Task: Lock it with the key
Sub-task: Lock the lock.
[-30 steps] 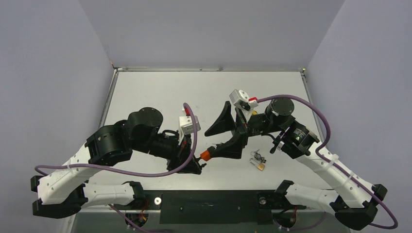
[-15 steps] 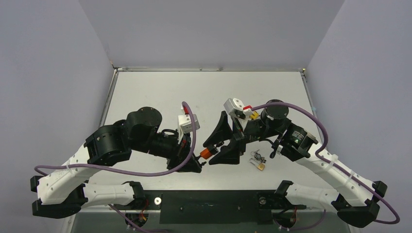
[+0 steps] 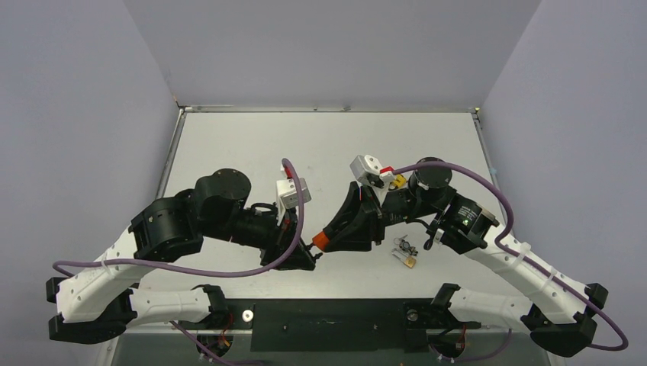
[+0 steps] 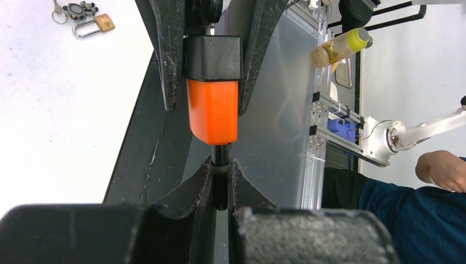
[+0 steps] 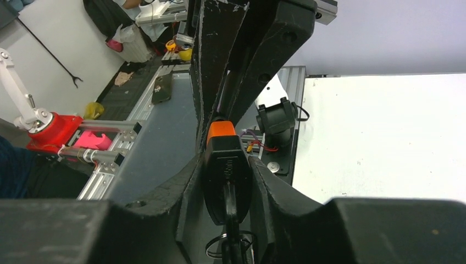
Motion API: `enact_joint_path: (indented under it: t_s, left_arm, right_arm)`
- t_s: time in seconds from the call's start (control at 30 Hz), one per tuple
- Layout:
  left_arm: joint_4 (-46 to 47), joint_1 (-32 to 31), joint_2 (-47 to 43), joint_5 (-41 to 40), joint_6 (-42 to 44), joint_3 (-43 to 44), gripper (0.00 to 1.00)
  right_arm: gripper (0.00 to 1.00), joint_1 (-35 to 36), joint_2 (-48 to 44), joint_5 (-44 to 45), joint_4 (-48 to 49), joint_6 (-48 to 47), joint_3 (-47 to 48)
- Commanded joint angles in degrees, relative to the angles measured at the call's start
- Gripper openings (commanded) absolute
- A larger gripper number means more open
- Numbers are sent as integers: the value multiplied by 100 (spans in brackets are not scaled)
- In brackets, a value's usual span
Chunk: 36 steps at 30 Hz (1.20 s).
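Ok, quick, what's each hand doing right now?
Left gripper: closed on the orange padlock, at its shackle.
Right gripper: closed on the same padlock's black end.

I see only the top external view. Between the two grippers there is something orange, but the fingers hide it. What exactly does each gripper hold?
Observer: The left wrist view shows the left gripper shut on the thin black shackle that comes out of the orange padlock.
Operator: And the right one?
Observer: In the right wrist view, the right gripper clamps the padlock's black end.
Operator: Is the key in the lock?
Observer: It appears so. A key sticks out of that black end toward the right wrist camera, with a ring on it.
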Motion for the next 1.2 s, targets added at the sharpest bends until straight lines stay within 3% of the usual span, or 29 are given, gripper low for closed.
enact_joint_path:
  t_s: [0.0, 0.17, 0.33, 0.63, 1.17]
  left_arm:
    - [476, 19, -103, -227, -6, 174, 0]
    - [369, 26, -150, -603, 2, 153, 21]
    - [454, 155, -293, -804, 29, 94, 34]
    - [1022, 783, -466, -548, 111, -41, 43]
    - [2272, 1036, -457, -786, 62, -265, 43]
  right_arm:
    - [0, 65, -49, 183, 309, -14, 169]
    - [0, 45, -214, 829, 367, 213, 154]
    - [0, -69, -472, 1181, 381, 431, 127]
    - [0, -400, -965, 1460, 634, 927, -71]
    - [0, -805, -1063, 2132, 1488, 1731, -221]
